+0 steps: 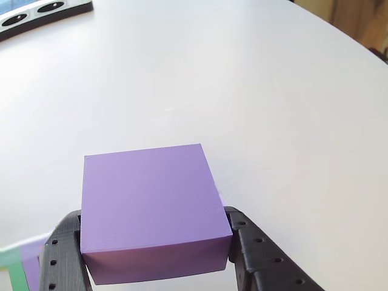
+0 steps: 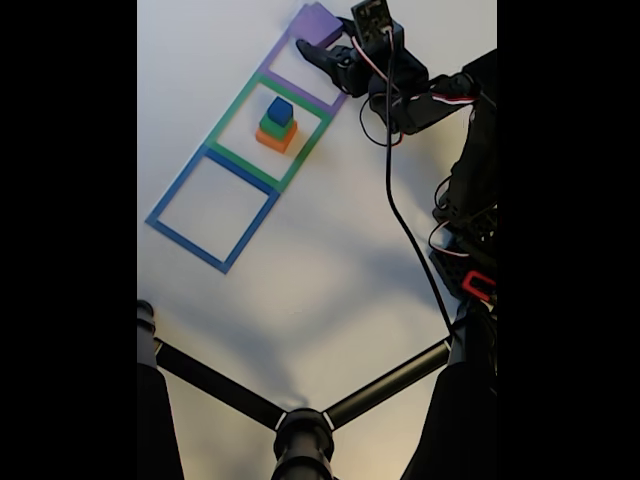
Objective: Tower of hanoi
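Purple block (image 1: 151, 206) sits between your pincer (image 1: 154, 254) fingers.
Both black fingers press its sides; pincer clamped on it above the white surface (image 1: 260, 91).

In the fixed view, three square frames lay on the table (image 2: 330, 260) in a diagonal row, touching edge to edge: the near frame (image 2: 212, 208) at lower left, the middle frame (image 2: 268, 131) beyond it, the far frame (image 2: 306, 60) at upper right. A stack (image 2: 277, 125) of three blocks stood inside the middle frame. A cube (image 2: 317, 24) sat at the far frame's far end, with the gripper (image 2: 318, 50) just right of it. In the other view, the cube (image 1: 151, 209) sat between the gripper's (image 1: 154, 248) fingers, above the table (image 1: 254, 109).
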{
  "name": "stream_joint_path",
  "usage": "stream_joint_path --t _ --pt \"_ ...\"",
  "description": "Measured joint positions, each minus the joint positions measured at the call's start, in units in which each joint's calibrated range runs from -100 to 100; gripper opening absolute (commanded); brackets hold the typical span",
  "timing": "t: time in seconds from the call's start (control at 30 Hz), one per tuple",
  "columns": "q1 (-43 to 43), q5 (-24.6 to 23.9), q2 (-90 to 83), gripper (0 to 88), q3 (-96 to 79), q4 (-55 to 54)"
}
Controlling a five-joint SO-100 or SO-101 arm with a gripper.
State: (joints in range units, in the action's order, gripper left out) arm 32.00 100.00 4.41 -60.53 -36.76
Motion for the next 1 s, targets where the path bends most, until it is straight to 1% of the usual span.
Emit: stream_joint_path --t 0.17,0.3,0.43,0.5,0.57,0.63,0.7,1.0 --pt "-0.1 0.0 -13.79 11.5 9.03 25.68" --pt "-0.7 0.0 -21.1 11.2 23.9 51.91" --pt "-3.2 0.0 -23.79 11.4 42.73 79.27" --pt "-4.59 -1.51 -23.96 11.4 52.62 91.47" --pt "-6.19 -3.58 -24.88 11.7 60.28 101.04" --pt "-8.29 -5.66 -26.82 11.7 64.32 107.89" --pt "-10.58 -6.6 -28.67 11.7 65.69 110.77" --pt "-20.57 -6.22 -33.88 11.3 66.38 116.99"
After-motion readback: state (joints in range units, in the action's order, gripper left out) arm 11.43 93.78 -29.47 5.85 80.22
